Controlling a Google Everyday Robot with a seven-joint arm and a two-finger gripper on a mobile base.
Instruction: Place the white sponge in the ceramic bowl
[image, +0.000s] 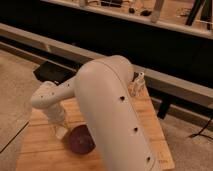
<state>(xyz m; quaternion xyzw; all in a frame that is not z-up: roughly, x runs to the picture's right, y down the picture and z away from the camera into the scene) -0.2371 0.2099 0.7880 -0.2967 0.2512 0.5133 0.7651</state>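
Note:
The ceramic bowl (80, 140), dark maroon and glossy, sits on the wooden table (42, 150) near its front middle. The wide white upper arm covers its right part. My gripper (60, 132) hangs at the end of the thin forearm, pointing down. It sits just left of the bowl's rim, low over the table, and is shut. A pale bit shows at its tip, and I cannot tell whether that is the gripper or something in it. The white sponge is not visible as a separate thing.
A small pale bottle-like object (138, 83) stands at the table's far right corner. A black flat object (51, 74) lies on the floor behind the table's left side. A long dark ledge (165, 80) runs behind. My own bulky arm (115, 115) hides the table's right-middle part.

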